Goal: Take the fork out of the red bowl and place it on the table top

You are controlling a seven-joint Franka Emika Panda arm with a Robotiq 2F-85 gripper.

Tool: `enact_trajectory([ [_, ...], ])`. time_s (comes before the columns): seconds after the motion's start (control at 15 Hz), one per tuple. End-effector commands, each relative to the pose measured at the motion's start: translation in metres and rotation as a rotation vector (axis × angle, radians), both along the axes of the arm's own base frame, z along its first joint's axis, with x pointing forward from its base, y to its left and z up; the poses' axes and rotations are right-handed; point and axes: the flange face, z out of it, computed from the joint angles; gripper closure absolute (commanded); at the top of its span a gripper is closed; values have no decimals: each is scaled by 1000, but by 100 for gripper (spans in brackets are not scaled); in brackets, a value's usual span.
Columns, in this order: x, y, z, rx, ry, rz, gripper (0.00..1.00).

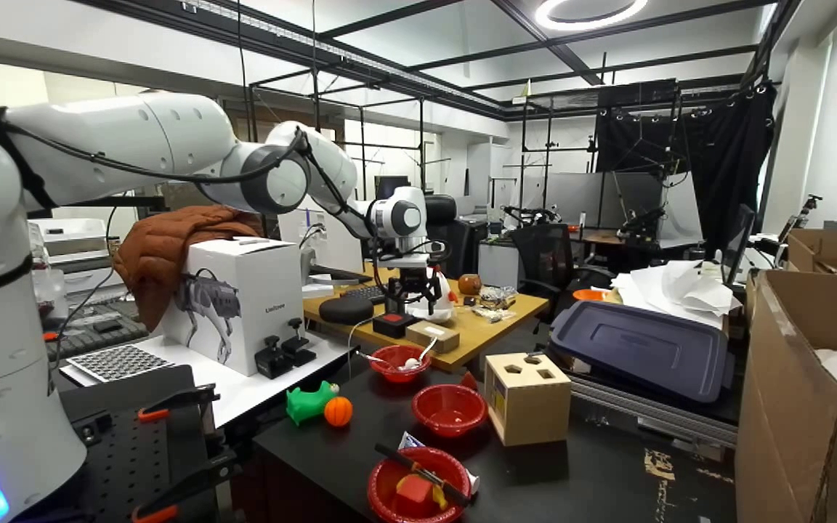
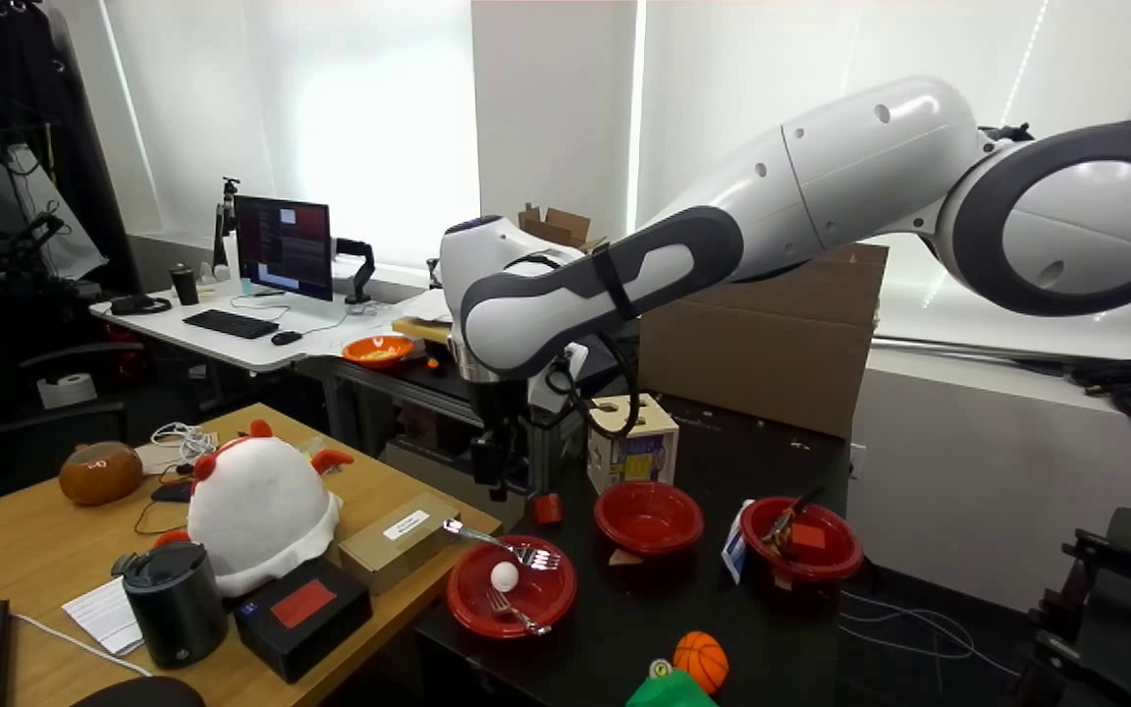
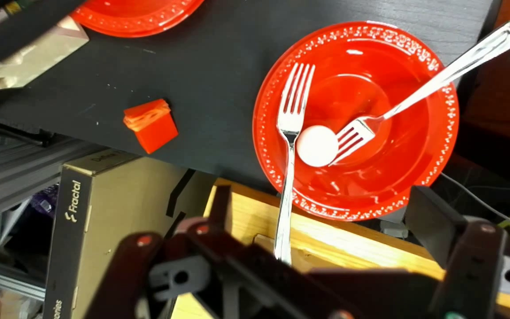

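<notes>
The red bowl (image 1: 398, 377) stands on the dark table top (image 1: 520, 487), near the wooden desk; it shows in both exterior views (image 2: 563, 586). In the wrist view the bowl (image 3: 452, 106) holds a white ball (image 3: 317, 146) and two silver forks. One fork (image 3: 287, 177) lies across the rim, its handle extending over the wooden desk's edge; it also shows in an exterior view (image 2: 487, 538). The second fork (image 3: 441, 79) has its tines by the ball and its handle over the opposite rim. My gripper (image 3: 326, 208) is open with nothing held, above the bowl's desk side.
Two more red bowls stand on the table top: one (image 2: 649, 525) in the middle, one (image 2: 845, 565) with tools and a red block. A wooden shape box (image 1: 531, 407), a small red block (image 3: 155, 130), an orange ball (image 1: 338, 412) and a green toy (image 1: 309, 403) are nearby.
</notes>
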Motion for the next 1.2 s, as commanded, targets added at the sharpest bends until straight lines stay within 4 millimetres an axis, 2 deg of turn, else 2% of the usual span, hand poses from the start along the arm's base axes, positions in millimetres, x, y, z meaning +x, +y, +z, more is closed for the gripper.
enact_trajectory([
  [0.0, 2, 4, -6, -16, -4, 16, 0],
  [0.67, -8, 12, -42, -41, -3, 31, 0],
  [1.13, -11, 25, -50, -27, -27, 31, 0],
])
